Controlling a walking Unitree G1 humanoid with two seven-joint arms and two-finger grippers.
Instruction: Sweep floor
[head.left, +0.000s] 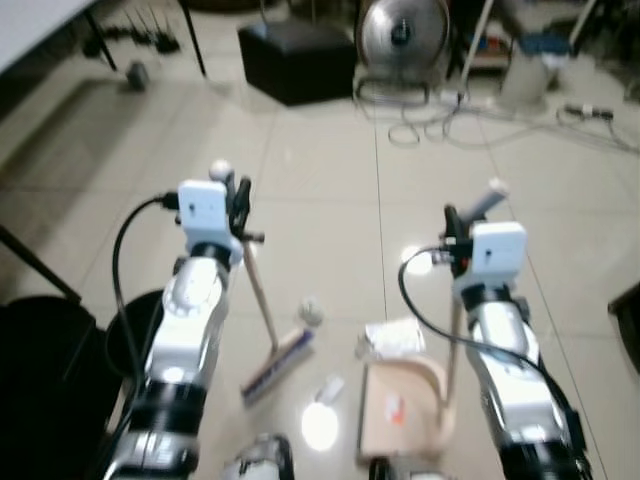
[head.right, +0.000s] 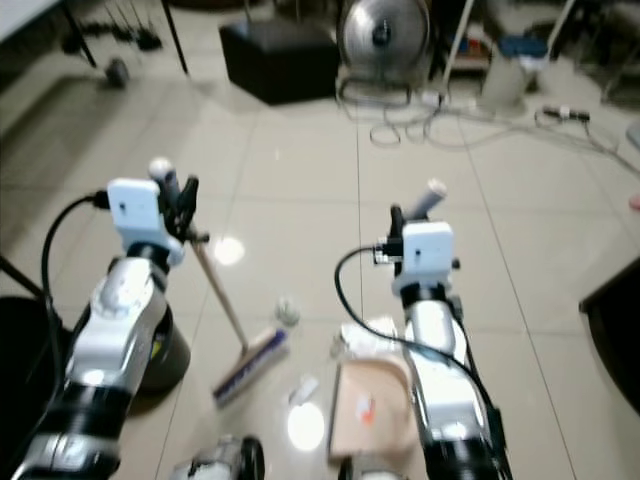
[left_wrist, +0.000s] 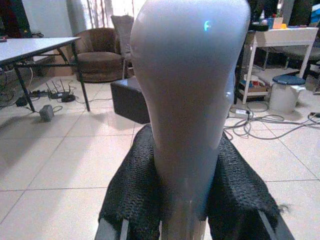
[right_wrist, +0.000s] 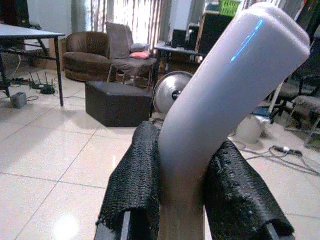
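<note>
I can read no text, label, brand or number anywhere in these views. The dustpan (head.left: 400, 405) carries a small orange-red mark on its tray, but from here it is only a blur to me and I cannot tell whether it is lettering. Beside the dustpan, the crumpled white litter (head.left: 393, 337) shows no print that I can make out.
</note>
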